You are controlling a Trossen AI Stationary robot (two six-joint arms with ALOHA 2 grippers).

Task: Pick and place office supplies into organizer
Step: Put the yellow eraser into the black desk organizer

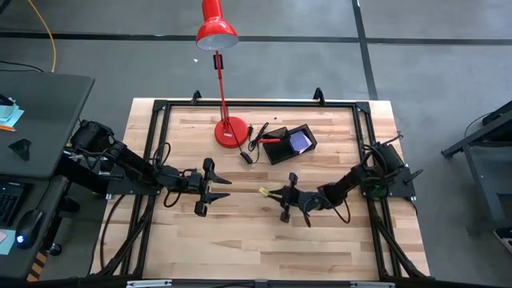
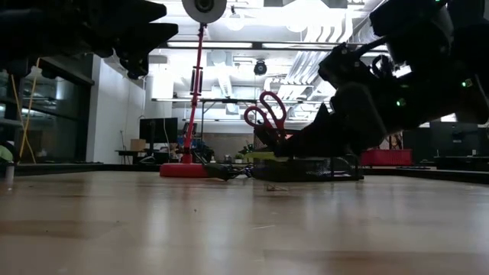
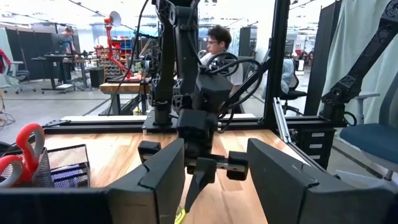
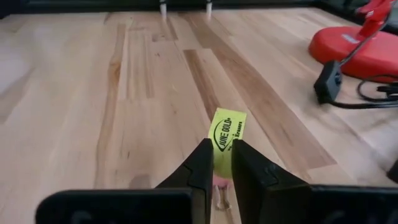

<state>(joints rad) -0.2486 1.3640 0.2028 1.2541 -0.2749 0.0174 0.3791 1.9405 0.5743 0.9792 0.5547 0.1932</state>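
The right tool (image 4: 222, 167) sits low over the middle of the counter (image 1: 240, 232), its two fingers pressed onto the near end of the yellow piece (image 4: 227, 134); the far, printed end juts out ahead of the fingertips, so the pinch seems taken at one end to leave the label end free for setting down. In the high view the piece shows at the tip of this tool, well apart from the organizer (image 1: 290, 144), which stands toward the back of the counter just beside the round base of the red lamp (image 1: 230, 132); the red-handled scissors (image 2: 267, 111) stand upright in the organizer, and a purple-blue pad (image 1: 300, 142) lies in one of its compartments. The left tool (image 1: 210, 186) waits near the centre-left of the counter with its fingers spread and nothing between them, facing the right arm; it is probably held there to stay out of the path toward the organizer.
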